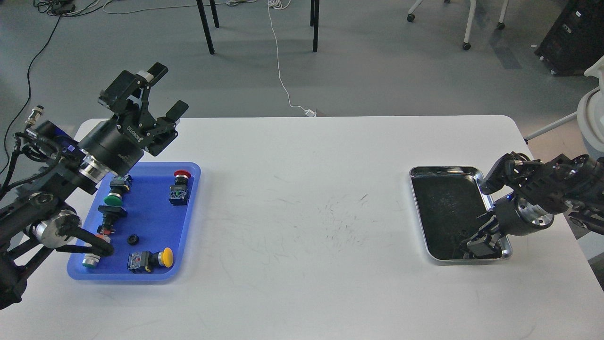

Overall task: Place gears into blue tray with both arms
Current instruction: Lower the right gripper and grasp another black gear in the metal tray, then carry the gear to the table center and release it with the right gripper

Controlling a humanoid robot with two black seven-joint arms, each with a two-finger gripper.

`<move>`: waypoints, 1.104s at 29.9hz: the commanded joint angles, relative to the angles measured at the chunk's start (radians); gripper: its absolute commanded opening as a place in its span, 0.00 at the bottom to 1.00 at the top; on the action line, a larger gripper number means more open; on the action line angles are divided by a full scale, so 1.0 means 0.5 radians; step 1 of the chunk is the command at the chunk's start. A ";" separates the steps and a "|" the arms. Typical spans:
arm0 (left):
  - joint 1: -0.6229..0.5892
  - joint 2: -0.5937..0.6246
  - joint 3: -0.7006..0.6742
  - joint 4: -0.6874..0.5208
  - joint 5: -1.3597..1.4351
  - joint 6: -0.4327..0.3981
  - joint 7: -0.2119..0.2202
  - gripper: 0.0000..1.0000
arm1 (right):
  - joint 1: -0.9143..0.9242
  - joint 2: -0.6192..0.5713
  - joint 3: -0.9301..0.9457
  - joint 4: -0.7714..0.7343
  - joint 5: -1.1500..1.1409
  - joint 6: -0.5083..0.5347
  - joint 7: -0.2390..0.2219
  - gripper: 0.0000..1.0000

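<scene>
Fingers [158, 72] of the left gripper [166, 89] spread wide, raised above the blue tray's [191, 222] far end. One gear [133, 239] lies in that tray among push-button switches [180, 189]. Right gripper [476, 245] dips into the silver tray [420, 212]; its finger gap is unreadable.

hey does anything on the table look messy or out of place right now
Mostly tidy. In the blue tray, the push-button switches lie scattered at differing angles around one gear. Nothing looks spilled or broken.
</scene>
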 commanded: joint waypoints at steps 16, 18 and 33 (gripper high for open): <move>0.000 0.009 -0.013 -0.003 0.000 -0.001 0.000 0.98 | -0.003 0.047 0.001 -0.018 0.001 -0.001 0.000 0.27; 0.000 0.018 -0.013 -0.003 0.000 -0.001 0.000 0.98 | -0.003 0.047 0.001 -0.012 -0.002 0.003 0.000 0.23; 0.000 0.021 -0.016 -0.015 0.000 -0.001 0.000 0.98 | 0.310 0.151 0.066 0.111 0.172 0.003 0.000 0.21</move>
